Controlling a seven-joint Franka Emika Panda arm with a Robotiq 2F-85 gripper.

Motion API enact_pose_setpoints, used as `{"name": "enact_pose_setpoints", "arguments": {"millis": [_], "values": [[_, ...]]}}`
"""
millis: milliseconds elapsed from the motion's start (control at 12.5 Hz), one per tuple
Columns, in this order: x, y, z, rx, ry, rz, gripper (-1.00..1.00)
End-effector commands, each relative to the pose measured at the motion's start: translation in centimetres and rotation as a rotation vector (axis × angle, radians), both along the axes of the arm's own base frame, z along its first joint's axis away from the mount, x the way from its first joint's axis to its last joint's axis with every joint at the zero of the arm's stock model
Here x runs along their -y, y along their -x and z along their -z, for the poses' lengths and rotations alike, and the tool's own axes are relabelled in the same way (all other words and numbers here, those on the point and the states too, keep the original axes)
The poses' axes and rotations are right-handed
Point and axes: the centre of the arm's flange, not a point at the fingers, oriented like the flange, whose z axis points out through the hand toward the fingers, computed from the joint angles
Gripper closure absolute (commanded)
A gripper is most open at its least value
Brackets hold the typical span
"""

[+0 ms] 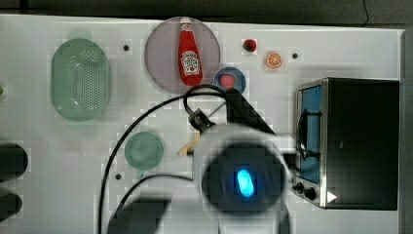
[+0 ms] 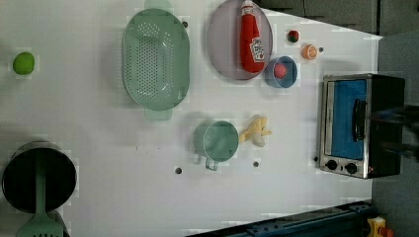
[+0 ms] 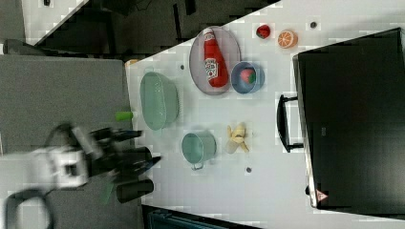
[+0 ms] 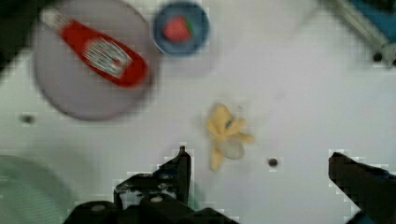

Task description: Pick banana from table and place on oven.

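The banana (image 4: 226,133) is pale yellow and lies on the white table (image 2: 99,148), between the green cup (image 2: 217,140) and the oven (image 2: 356,123). It also shows as banana (image 2: 255,131) and banana (image 3: 237,137); in the top view the arm hides most of the banana (image 1: 186,147). My gripper (image 4: 258,156) hangs above the table, open, with nothing between its fingers, and the banana lies far below its fingertips. The oven (image 1: 360,141) has a black top, a bluish glass door and black knobs, and nothing sits on its top (image 3: 353,119).
A ketchup bottle (image 1: 190,51) lies on a grey plate (image 1: 160,63), next to a blue bowl (image 1: 229,80) holding a strawberry. A green colander (image 1: 80,80), an orange slice (image 1: 273,60), a small red fruit (image 1: 250,45) and a black pot (image 2: 39,177) with a green spatula stand further off.
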Motion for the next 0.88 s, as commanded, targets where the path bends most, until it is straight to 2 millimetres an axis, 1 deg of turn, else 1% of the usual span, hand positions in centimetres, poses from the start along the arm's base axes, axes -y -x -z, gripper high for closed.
{"name": "enact_pose_setpoints", "arguments": {"millis": [80, 240, 480, 720, 880], "values": [[-0.8, -0.8, 8.5, -0.066, 0.018, -0.060, -1.00], [-1.1, -1.9, 13.3, -0.066, 0.017, -0.068, -1.00], [-1.3, -2.6, 20.5, -0.090, 0.013, -0.074, -1.00], [-1.7, -2.1, 26.8, -0.116, 0.008, -0.083, -1.00], [-2.5, -1.5, 30.3, -0.127, 0.003, -0.099, -1.00]]}}
